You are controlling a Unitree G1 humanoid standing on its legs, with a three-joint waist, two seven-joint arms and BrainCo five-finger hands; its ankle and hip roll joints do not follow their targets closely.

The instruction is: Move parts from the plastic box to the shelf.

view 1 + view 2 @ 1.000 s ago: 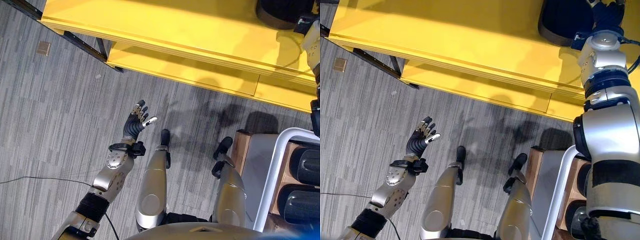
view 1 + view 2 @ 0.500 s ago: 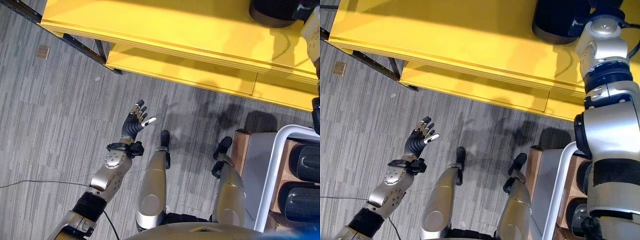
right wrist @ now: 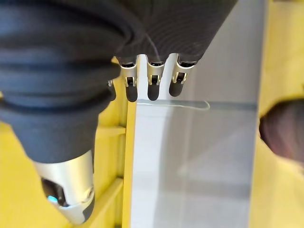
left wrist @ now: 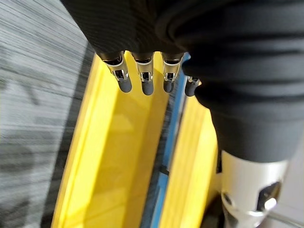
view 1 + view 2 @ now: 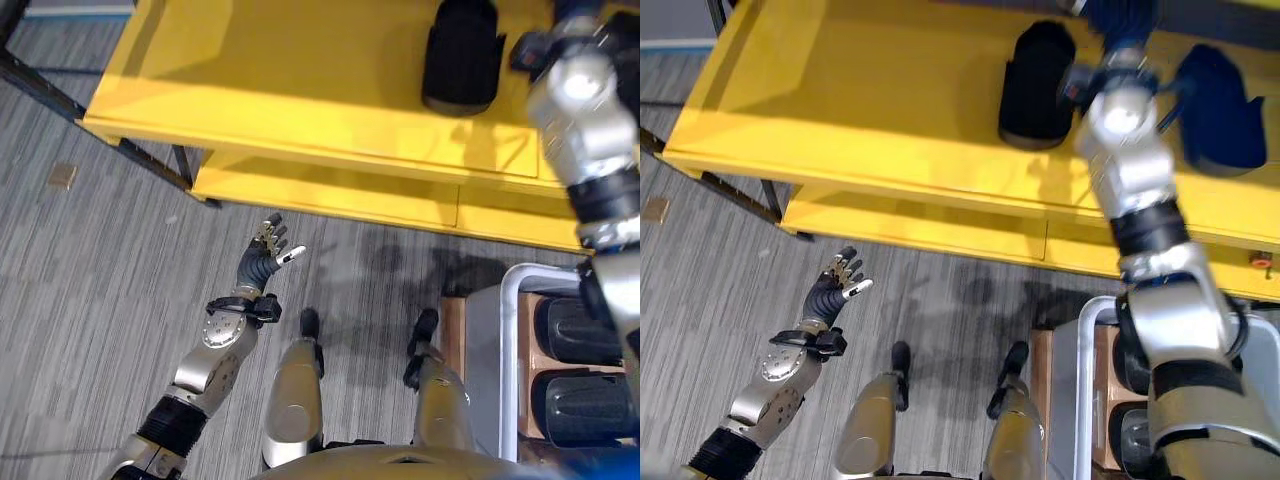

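**me:** Parts status: two dark parts [image 5: 1037, 85] lie on the yellow shelf [image 5: 840, 130], more sit in the box [image 5: 560, 370] at my right. Right hand [image 3: 149, 83] is empty over the shelf, fingers relaxed; left hand [image 5: 262, 255] spread, idle.

**reply:** So what next?

**me:** Probably reaching back to the box.

Grey striped carpet [image 5: 100, 290] covers the floor across the left and lower middle of the head views. A small tan square [image 5: 62, 176] lies flat on it at the left edge, well apart from everything else. A dark metal bar [image 5: 40, 85] runs aslant at the upper left. A strip of pale wall [image 5: 675, 20] shows in the top left corner.
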